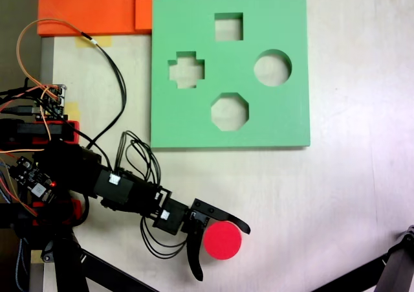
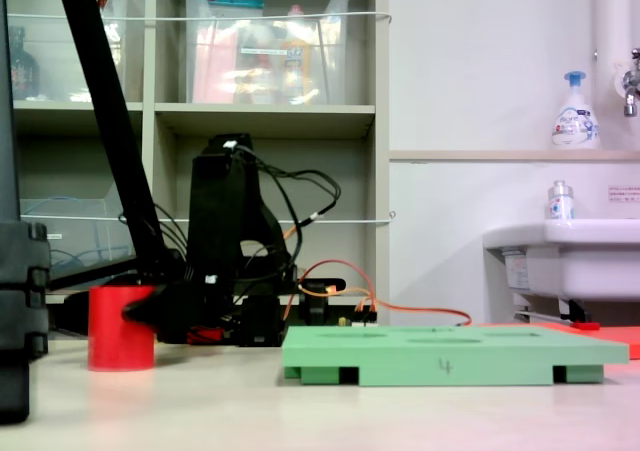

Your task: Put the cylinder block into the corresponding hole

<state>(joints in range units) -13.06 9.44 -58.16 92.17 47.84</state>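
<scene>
Jaws [image 1: 218, 261] spread wide around the red cylinder [image 1: 222, 240], which stands upright on the tabletop [image 1: 349, 201], one finger curving over its far side and the other beside its near side, neither clearly pressing it. Farther off, well apart, lies the green board [image 1: 284, 120] with its round hole [image 1: 272, 68]. An off-centre squeeze could tip or squirt the cylinder away.

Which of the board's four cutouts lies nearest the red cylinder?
The octagonal cutout, on the green board's lower edge in the top-down fixed view; the square, cross and round ones sit farther from the red cylinder.
</scene>
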